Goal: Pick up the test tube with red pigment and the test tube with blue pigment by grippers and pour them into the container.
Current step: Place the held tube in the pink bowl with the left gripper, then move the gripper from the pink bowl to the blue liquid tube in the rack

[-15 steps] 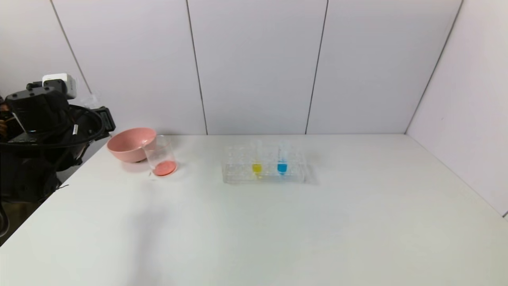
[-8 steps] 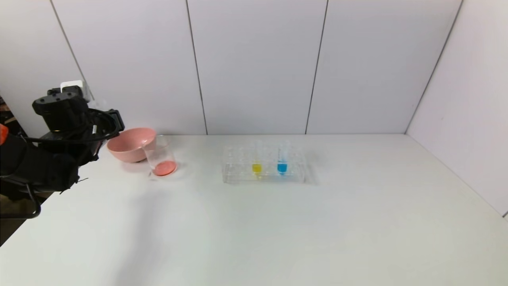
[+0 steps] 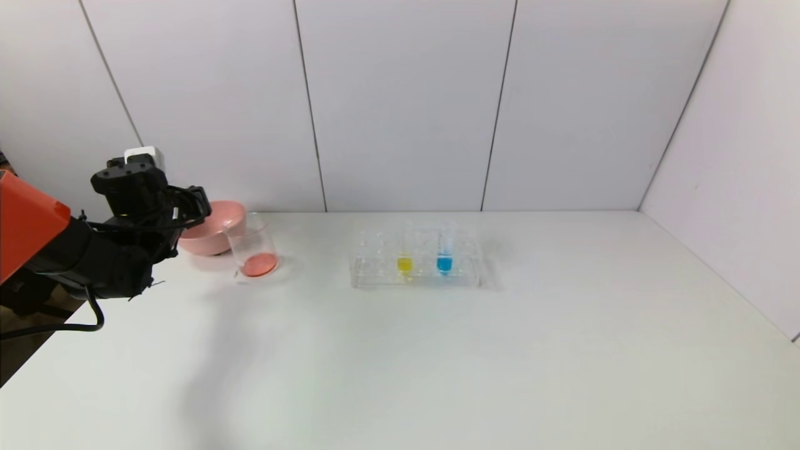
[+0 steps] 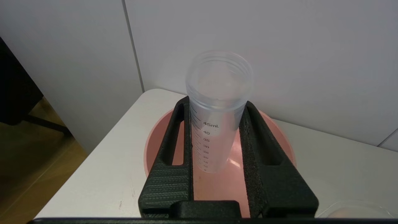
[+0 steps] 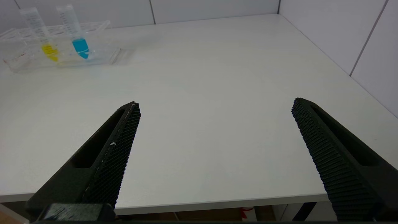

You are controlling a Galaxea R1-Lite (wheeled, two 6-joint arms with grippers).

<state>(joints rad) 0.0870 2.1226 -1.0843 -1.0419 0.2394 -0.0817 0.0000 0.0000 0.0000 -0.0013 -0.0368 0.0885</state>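
My left gripper (image 3: 190, 209) is shut on a clear graduated test tube (image 4: 217, 124) and holds it upright over the pink bowl (image 3: 215, 234). No liquid shows in this tube. The container, a clear beaker (image 3: 252, 247), stands right of the bowl with red-orange liquid at its bottom. The test tube with blue pigment (image 3: 444, 250) stands in the clear rack (image 3: 375, 275) at mid table; it also shows in the right wrist view (image 5: 76, 34). My right gripper (image 5: 216, 105) is open and empty at the table's front edge, outside the head view.
A tube with yellow liquid (image 3: 404, 262) stands in the rack left of the blue one. The pink bowl (image 4: 273, 133) sits near the table's far left corner, by the wall. The beaker's rim (image 4: 354, 211) shows beside the bowl.
My left arm has moved right and down, from off the table's left side to over the pink bowl, still holding the tube. The beaker, rack and tubes have not moved.
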